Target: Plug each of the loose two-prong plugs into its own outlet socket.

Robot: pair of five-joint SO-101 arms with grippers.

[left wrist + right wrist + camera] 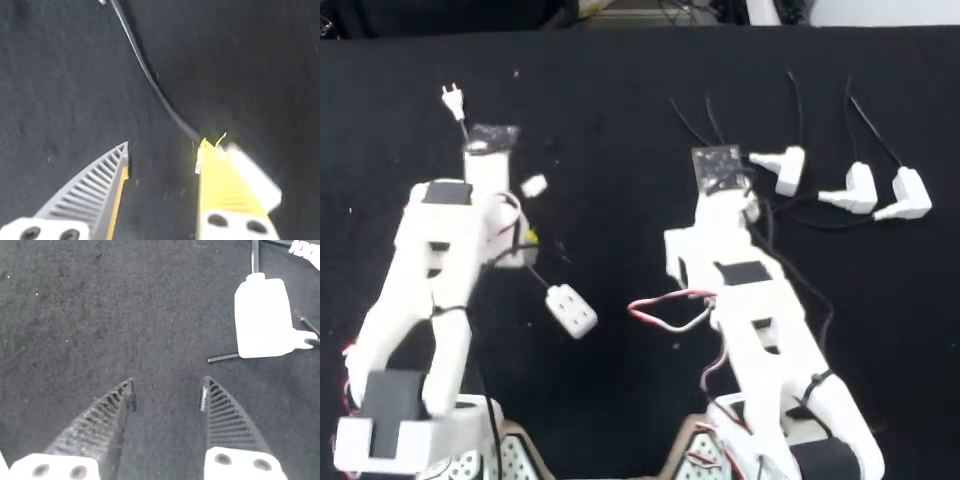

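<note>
Jaws parted and empty, the left gripper (162, 155) and right gripper (167, 390) hover, the right near a white outlet socket, likely light and rigid, best pinched across its body.

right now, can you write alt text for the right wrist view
The right gripper hangs over a black table surface with its fingers open and nothing between them. A white outlet socket with a black cord lies on the surface a little ahead of the gripper, not touched by it.
</note>
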